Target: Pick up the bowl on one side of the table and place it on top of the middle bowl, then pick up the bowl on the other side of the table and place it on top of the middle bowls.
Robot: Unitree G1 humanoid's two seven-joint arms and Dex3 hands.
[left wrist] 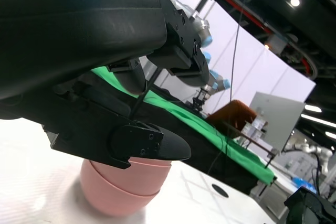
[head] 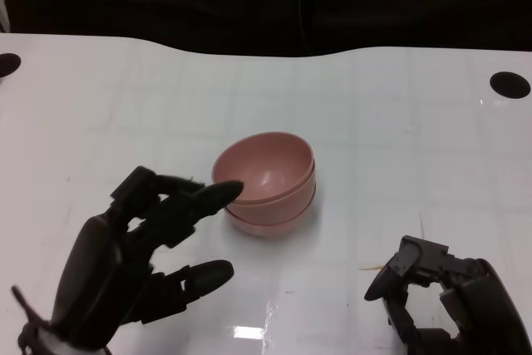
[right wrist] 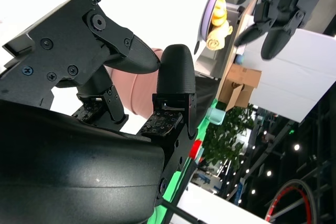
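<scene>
1. The table [head: 391, 155] is a broad white glossy sheet that reflects light. Its far edge curves against a dark backdrop, and there is a round black hole [head: 509, 84] near the far right corner and another [head: 7, 64] at the far left edge.
2. The left hand [head: 137, 255] is matte black with rounded, tapered fingers. It is held above the table at the near left with its fingers spread wide and nothing in them. One fingertip [head: 223, 193] reaches the near-left rim of the bowls; whether it touches or only overlaps them I cannot tell.
3. The right hand [head: 440, 297] is also black, with blocky screwed plates showing in its wrist view. It sits at the near right, well apart from the bowls, with fingers curled inward and nothing held.
4. The bowls [head: 268, 182] are a nested stack of pale pink bowls near the middle of the table, smooth and round, probably plastic. Three rims show in the head view (how many bowls are nested I cannot tell). The top bowl sits slightly tilted, its mouth leaning toward the robot.
5. The top bowl's hollow holds nothing visible, only a soft sheen on its inner wall.
6. In the left wrist view the stack [left wrist: 123, 184] shows under a black finger [left wrist: 157, 145].
</scene>
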